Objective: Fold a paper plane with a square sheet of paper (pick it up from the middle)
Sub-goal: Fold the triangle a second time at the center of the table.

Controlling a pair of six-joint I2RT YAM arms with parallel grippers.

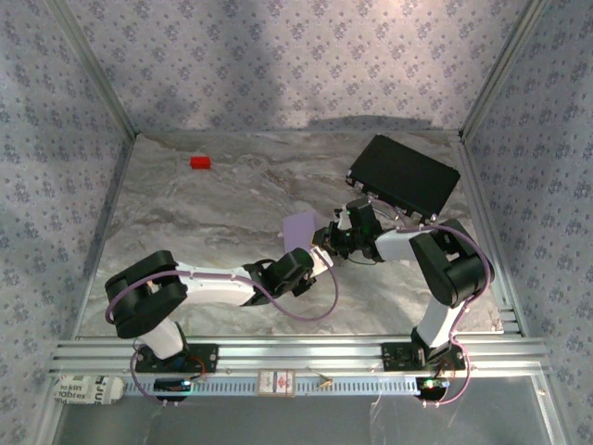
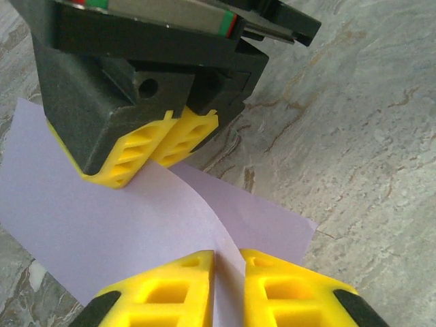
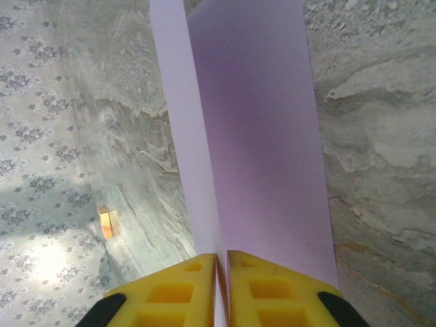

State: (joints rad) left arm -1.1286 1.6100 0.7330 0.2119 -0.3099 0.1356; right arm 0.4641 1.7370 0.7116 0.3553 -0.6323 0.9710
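Lilac and thin, the square sheet of paper (image 2: 102, 225) curved up in a soft bend near the middle of the marble table (image 1: 185, 241), between the two arms. The left gripper (image 2: 228, 262) was closing on its near edge. The right gripper (image 3: 221, 266) was slightly open around the opposite edge, the sheet standing out from its yellow fingertips. A small red block (image 1: 199, 162) lay well apart at the far left, and a black case (image 1: 403, 176) at the far right.
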